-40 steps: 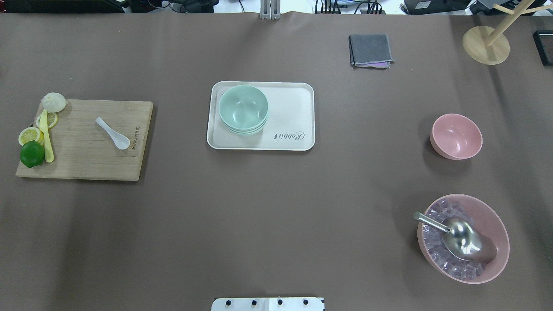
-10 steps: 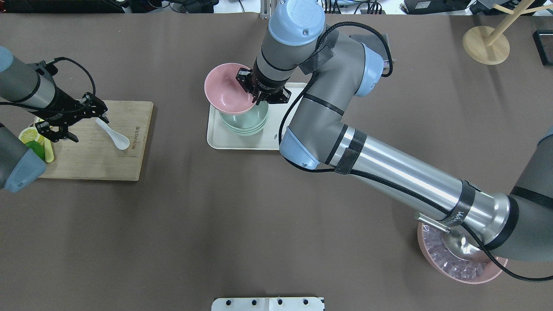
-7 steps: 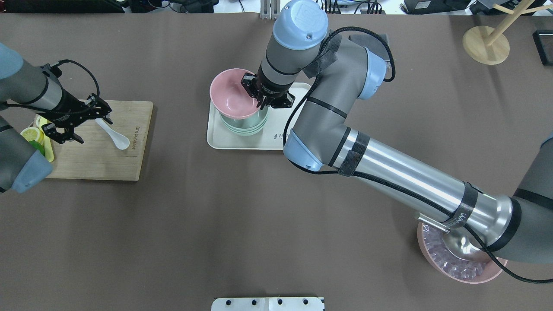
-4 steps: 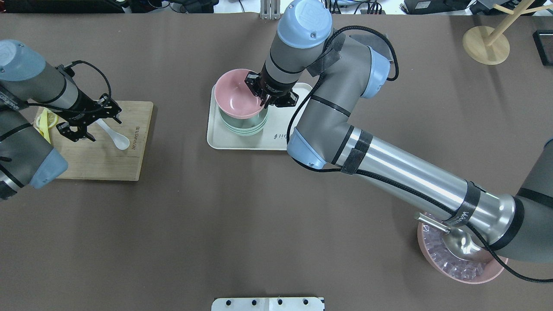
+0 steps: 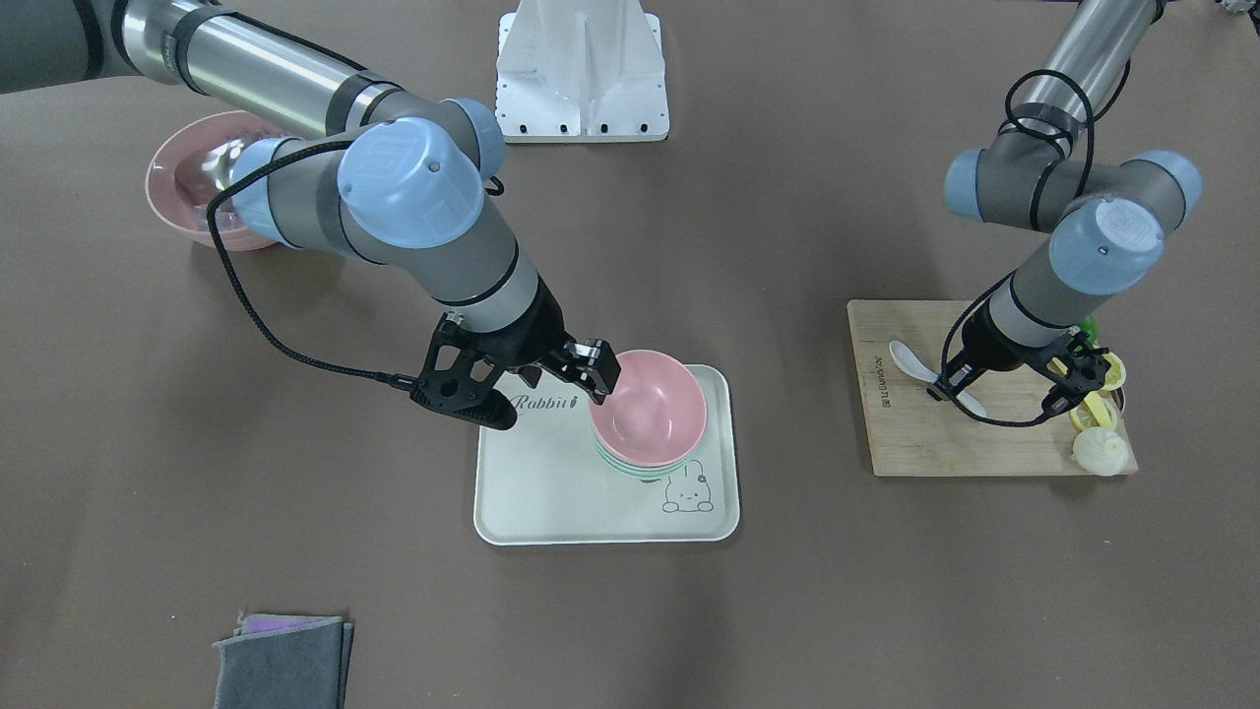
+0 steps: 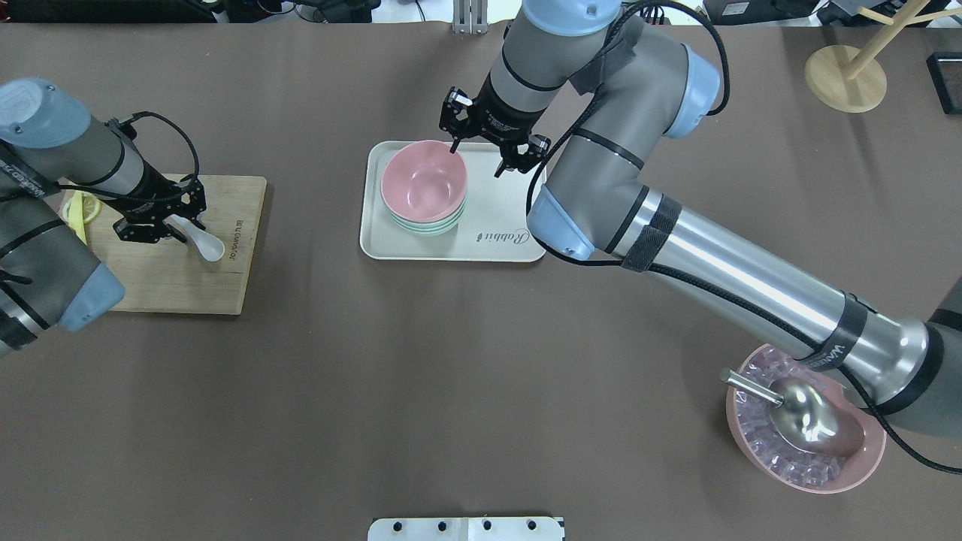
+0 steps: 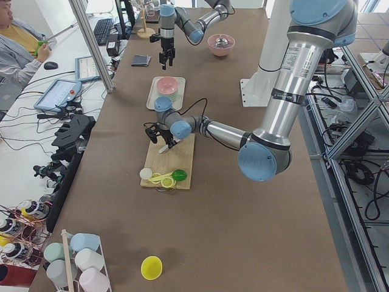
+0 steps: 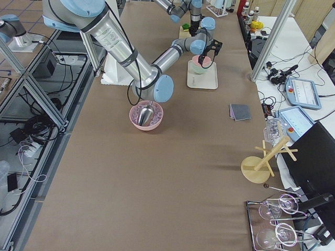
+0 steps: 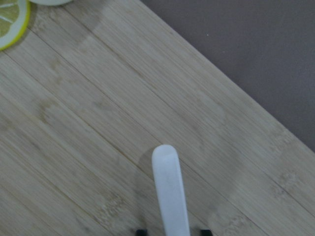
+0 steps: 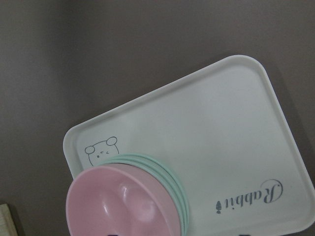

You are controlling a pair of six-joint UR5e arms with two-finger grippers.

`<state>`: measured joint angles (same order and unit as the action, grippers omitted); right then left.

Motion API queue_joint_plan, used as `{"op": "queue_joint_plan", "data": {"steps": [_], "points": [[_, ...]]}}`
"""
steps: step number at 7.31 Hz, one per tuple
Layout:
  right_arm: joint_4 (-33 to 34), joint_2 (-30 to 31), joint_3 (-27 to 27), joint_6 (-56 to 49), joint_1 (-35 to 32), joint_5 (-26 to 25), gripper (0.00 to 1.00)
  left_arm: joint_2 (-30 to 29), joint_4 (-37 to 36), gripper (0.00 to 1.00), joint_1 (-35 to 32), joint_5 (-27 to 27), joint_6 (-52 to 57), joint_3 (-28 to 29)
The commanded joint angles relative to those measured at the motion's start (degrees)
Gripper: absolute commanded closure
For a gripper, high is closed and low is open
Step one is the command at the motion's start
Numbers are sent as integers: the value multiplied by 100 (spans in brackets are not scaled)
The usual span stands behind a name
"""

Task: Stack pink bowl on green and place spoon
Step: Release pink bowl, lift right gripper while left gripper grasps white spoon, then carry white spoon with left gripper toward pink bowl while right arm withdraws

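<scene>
Spoon (image 6: 210,246) handle lies between left gripper's (image 6: 167,222) parted jaws; glossy, it may squirt out on closing; right gripper (image 6: 476,160), spread beside pink bowl (image 6: 423,180), could clip it.

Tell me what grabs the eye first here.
The pink bowl sits nested on the green bowls on the white tray at mid-table, with the right gripper open by its rim. At the robot's left, the left gripper straddles the handle of the white spoon on the wooden cutting board.
</scene>
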<state>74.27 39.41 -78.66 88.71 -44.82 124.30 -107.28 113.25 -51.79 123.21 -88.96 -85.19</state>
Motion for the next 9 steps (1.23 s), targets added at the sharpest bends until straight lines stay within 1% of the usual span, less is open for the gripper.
{"op": "queue_joint_plan", "data": {"steps": [1,2,3,4,5,6,7,8,9], "points": [[0,434,-430,-178,-280,279,0,-12,4,100,2,71,2,-137],[0,636,-562,-266,-420,384,0,-212,-75,100,2,80,28,-338],[9,1082,-850,-554,-622,506,0,-623,-84,100,11,193,2,-349],[9,1652,-1219,-1053,-824,534,0,-993,-110,100,80,177,-7,-306],[9,2093,-1405,-1475,-1052,534,0,-1536,-520,100,273,142,2,-210],[9,2367,-1459,-1932,-1255,534,0,-2150,-837,100,362,116,-15,18],[0,2709,-1590,-2354,-1318,525,0,-2600,-857,100,484,107,-268,359],[-9,2991,-1678,-2672,-1440,525,0,-2909,-832,100,555,-24,-305,580],[-26,3333,-1766,-3093,-1537,508,0,-3069,-805,100,651,-156,-332,687]]}}
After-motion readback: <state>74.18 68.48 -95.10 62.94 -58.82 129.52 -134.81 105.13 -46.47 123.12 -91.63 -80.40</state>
